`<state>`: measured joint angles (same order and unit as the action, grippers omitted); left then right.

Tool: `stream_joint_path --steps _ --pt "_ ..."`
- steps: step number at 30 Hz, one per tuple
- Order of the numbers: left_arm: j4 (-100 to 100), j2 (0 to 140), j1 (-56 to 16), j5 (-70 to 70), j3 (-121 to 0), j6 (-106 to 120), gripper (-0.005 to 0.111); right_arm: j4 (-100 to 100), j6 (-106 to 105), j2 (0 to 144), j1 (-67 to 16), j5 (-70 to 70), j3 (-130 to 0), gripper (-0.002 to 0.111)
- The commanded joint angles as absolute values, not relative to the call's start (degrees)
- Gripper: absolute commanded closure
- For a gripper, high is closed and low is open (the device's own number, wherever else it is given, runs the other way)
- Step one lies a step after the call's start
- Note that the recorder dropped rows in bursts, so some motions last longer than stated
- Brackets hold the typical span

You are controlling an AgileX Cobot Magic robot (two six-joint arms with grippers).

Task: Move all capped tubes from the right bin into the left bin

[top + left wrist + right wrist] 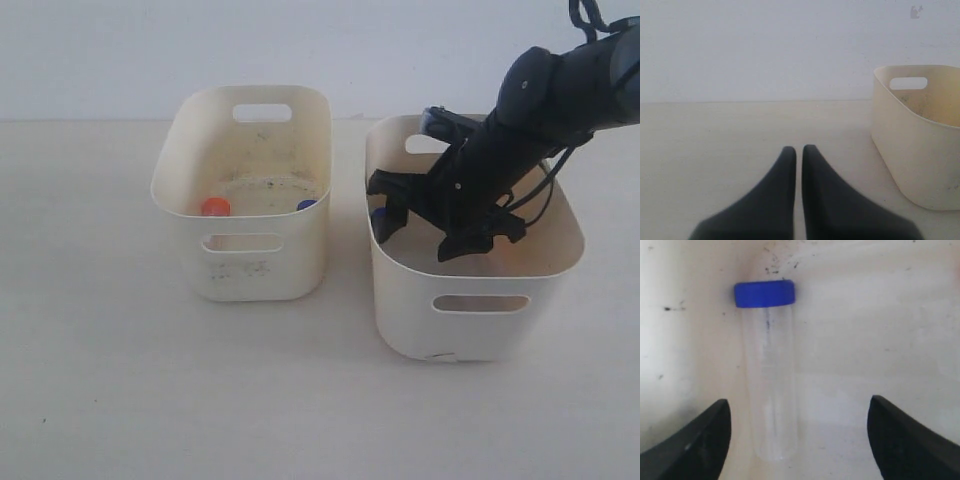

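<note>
the fingers (pixel 695 440) of your right gripper (pixel 800 402) gape wide, empty; the blue-capped tube (pixel 769 380) lies off-centre beside one, so closing could shove it aside.

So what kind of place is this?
Probably a robot testing lab: a bare pale table against a blank wall, a black robot arm reaching into the right bin, and a clear blue-capped tube like labs use.

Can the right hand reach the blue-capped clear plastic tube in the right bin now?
Probably yes: the open right hand is down in the cream-white plastic bin, and the blue-capped clear tube lies bare between its fingers.
</note>
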<state>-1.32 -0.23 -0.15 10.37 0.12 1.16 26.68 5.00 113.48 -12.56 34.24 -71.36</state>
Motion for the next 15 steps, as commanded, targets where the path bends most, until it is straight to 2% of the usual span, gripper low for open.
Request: stream_joint_path --steps 1,15 --pt "-1.5 0.0 -0.6 10.0 0.0 0.9 0.103 28.4 3.4 113.3 -12.5 33.9 -71.3 0.036" --pt "-1.5 0.0 -0.6 10.0 0.0 0.9 0.103 24.6 3.6 117.9 -12.6 33.9 -71.3 0.037"
